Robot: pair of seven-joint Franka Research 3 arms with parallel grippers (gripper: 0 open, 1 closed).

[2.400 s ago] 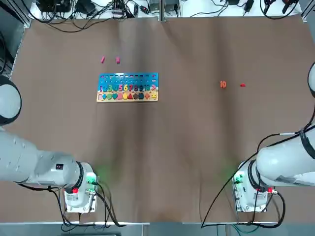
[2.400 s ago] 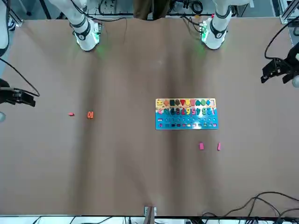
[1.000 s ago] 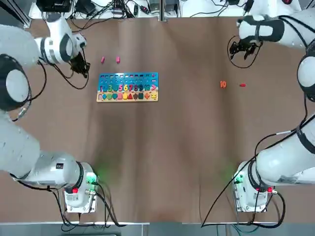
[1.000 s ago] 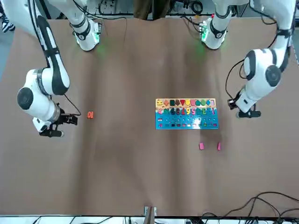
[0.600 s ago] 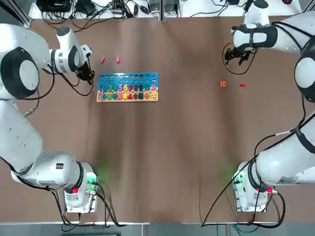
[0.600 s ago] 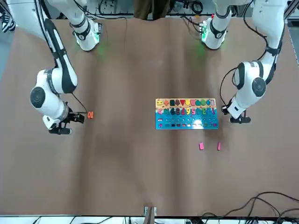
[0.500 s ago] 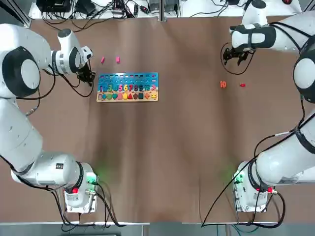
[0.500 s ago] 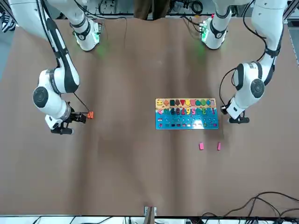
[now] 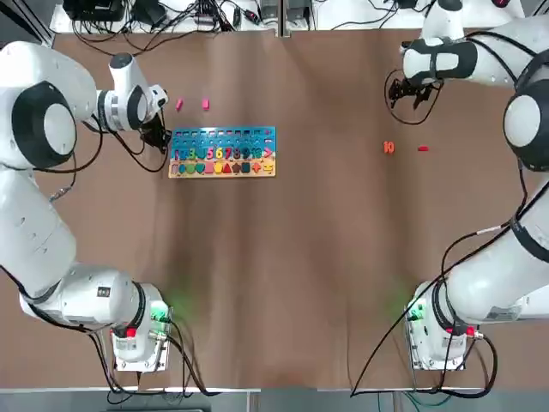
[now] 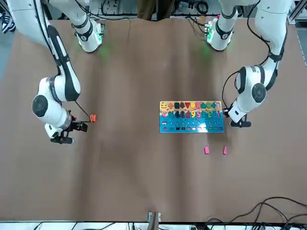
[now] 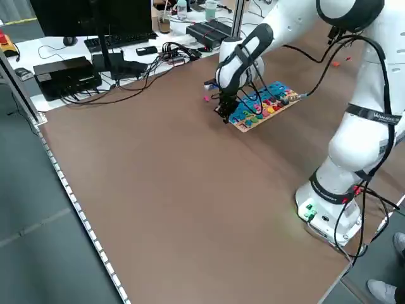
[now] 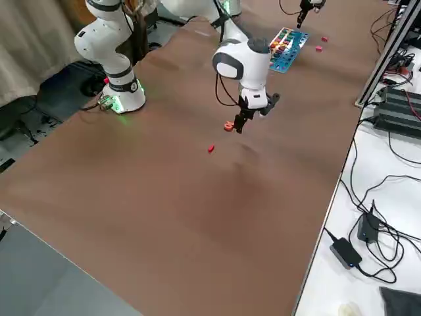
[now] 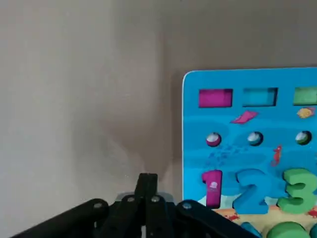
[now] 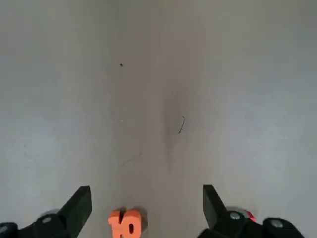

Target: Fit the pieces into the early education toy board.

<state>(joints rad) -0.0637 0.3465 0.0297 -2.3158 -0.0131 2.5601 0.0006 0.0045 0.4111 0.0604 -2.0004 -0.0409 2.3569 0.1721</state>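
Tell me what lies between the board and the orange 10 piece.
Nothing: in the top view the stretch of brown table from the board to the orange 10 piece is bare.

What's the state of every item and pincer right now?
Left pincer: shut, empty, beside the board's short end.
Right pincer: open, empty, over the table near the orange 10.
Board: flat on the table, most slots filled.
Two pink pieces: loose on the table, past the board's far edge.
Orange 10: loose on the table.
Red piece: loose beside the 10.
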